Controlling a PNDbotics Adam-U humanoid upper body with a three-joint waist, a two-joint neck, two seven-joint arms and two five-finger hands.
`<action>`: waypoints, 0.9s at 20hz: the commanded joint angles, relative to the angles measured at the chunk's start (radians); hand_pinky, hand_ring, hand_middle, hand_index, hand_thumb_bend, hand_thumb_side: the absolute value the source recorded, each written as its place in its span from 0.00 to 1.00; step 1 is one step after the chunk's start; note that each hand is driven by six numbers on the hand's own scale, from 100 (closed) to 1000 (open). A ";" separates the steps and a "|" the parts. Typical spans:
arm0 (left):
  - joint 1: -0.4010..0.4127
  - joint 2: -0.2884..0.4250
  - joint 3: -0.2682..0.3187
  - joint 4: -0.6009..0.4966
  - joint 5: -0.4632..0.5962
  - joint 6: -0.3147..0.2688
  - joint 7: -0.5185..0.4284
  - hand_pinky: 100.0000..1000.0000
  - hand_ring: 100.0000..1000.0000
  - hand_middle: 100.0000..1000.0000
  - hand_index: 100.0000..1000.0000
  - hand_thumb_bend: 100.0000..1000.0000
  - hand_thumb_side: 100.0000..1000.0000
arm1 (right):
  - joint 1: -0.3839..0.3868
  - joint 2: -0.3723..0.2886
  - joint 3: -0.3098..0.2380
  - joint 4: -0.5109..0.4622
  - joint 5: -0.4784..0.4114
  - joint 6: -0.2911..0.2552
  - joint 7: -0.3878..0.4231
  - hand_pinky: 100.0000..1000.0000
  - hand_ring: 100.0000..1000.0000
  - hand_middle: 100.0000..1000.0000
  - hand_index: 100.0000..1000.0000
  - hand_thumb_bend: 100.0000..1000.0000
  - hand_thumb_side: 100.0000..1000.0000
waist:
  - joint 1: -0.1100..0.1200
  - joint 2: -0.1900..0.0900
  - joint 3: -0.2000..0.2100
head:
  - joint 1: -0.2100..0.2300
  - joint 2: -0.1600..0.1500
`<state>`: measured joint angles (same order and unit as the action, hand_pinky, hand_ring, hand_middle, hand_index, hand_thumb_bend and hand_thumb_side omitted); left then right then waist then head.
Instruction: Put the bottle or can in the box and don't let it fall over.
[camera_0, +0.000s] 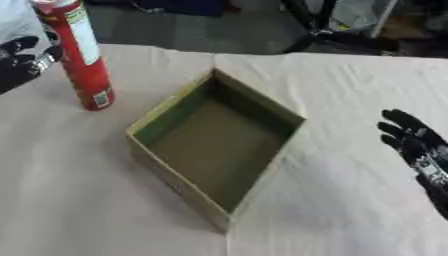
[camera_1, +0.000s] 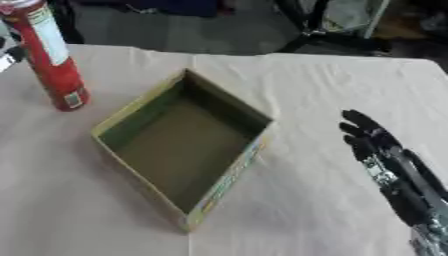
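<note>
A tall red can (camera_0: 83, 62) with a pale label stands upright on the table at the far left. My left hand (camera_0: 22, 57) is close beside it at the left edge. Its fingers look relaxed and none crosses the can's front; whether they touch the can I cannot tell. An open-topped cardboard box (camera_0: 262, 102) sits in the middle, turned cornerwise, with nothing inside. My right hand (camera_1: 385, 150) hovers open to the right of the box, fingers straight and pointing away, holding nothing.
A beige cloth (camera_0: 341, 80) covers the table. The black legs of a stand (camera_0: 328, 35) rise on the dark floor beyond the far edge. Bare cloth lies between the can and the box's left wall.
</note>
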<state>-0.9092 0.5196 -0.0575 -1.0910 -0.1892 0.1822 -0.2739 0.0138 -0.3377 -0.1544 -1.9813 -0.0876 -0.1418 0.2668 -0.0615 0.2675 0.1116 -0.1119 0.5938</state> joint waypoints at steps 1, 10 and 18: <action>-0.032 0.018 0.013 -0.009 0.001 -0.018 -0.012 1.00 1.00 1.00 1.00 0.29 0.65 | -0.006 -0.009 -0.012 -0.019 0.008 0.005 -0.004 1.00 1.00 1.00 1.00 0.00 0.76 | 0.003 -0.011 0.000 | 0.002 -0.016; -0.063 0.006 0.014 0.001 0.000 -0.046 -0.022 1.00 1.00 1.00 1.00 0.29 0.66 | -0.011 -0.001 -0.010 -0.019 0.016 0.006 -0.002 1.00 1.00 1.00 1.00 0.00 0.76 | -0.003 0.001 -0.005 | 0.005 -0.026; -0.082 -0.003 0.017 0.015 -0.017 -0.051 -0.010 1.00 1.00 1.00 0.99 0.30 0.66 | -0.015 0.004 -0.008 -0.019 0.019 0.007 0.000 1.00 1.00 1.00 1.00 0.00 0.77 | -0.007 0.007 -0.008 | 0.009 -0.036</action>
<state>-0.9628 0.5070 -0.0517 -1.0691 -0.1994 0.1327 -0.2891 0.0038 -0.3211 -0.1541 -1.9813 -0.0748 -0.1358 0.2676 -0.0710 0.2884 0.1055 -0.1063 0.5705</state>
